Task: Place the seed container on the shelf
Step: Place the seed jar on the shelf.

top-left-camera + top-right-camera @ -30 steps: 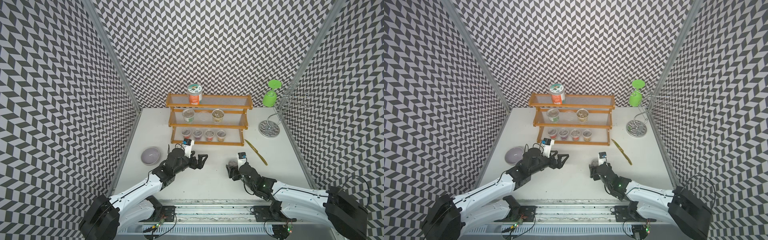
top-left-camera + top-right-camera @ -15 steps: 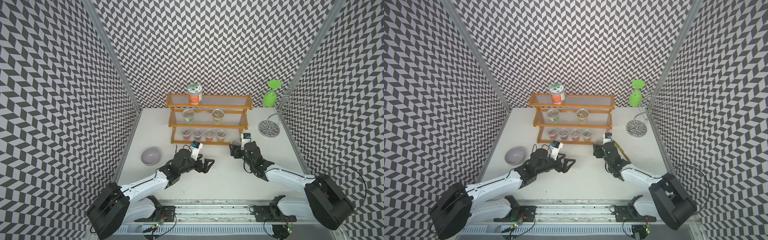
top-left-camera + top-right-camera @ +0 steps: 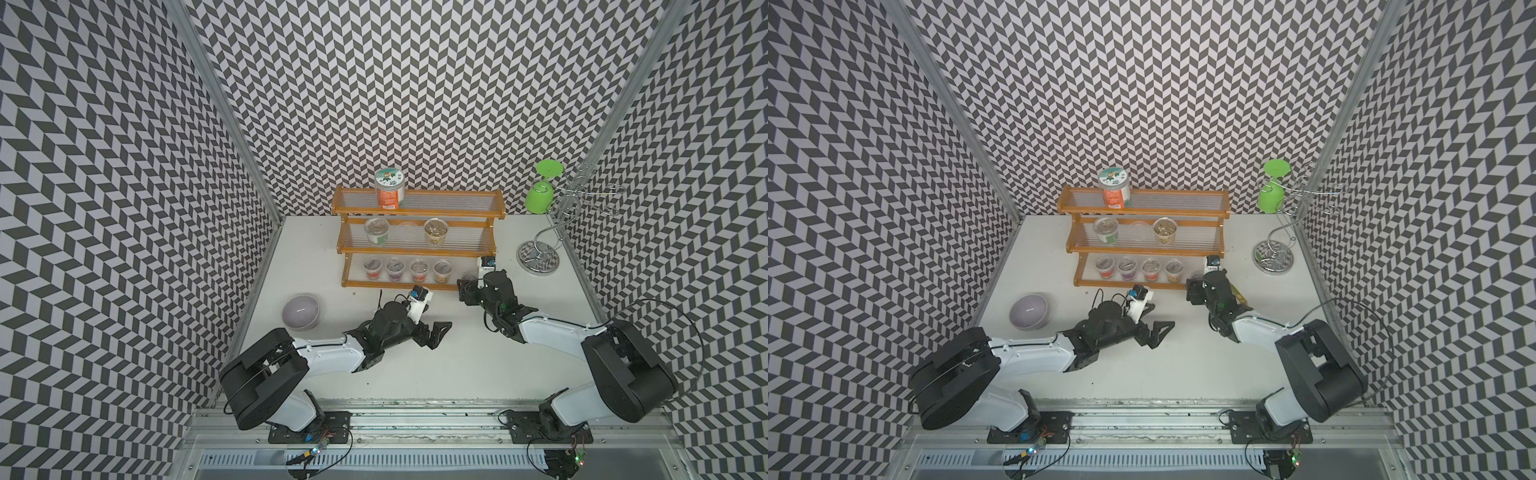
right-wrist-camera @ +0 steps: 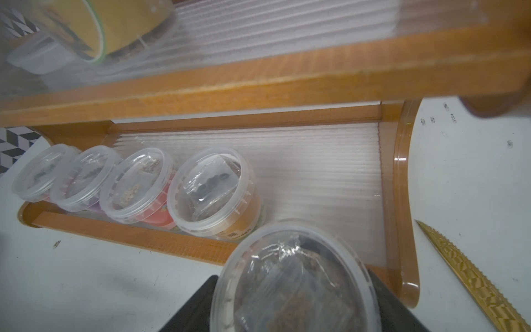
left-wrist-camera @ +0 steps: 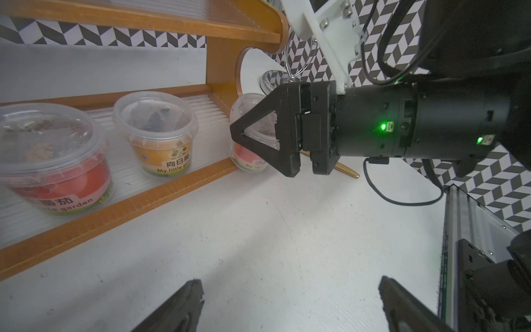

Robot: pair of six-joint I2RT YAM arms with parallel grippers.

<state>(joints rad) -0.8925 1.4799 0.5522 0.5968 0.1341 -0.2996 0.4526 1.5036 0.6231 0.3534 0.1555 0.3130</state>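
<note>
Nearly done: the right end effector (image 3: 467, 286) pinches the seed container (image 4: 293, 281) just before the shelf's (image 4: 316, 172) bare lower-right end, not yet set down; the left end effector (image 3: 436, 332) hangs spread.

The red tub (image 5: 60, 178) on the shelf (image 5: 143, 198) reads "番茄" above "…garden". The orange tub (image 5: 163, 149) reads "向日葵" and "My little…". The seed container (image 5: 247, 161) shows a partly hidden "My l…".
</note>
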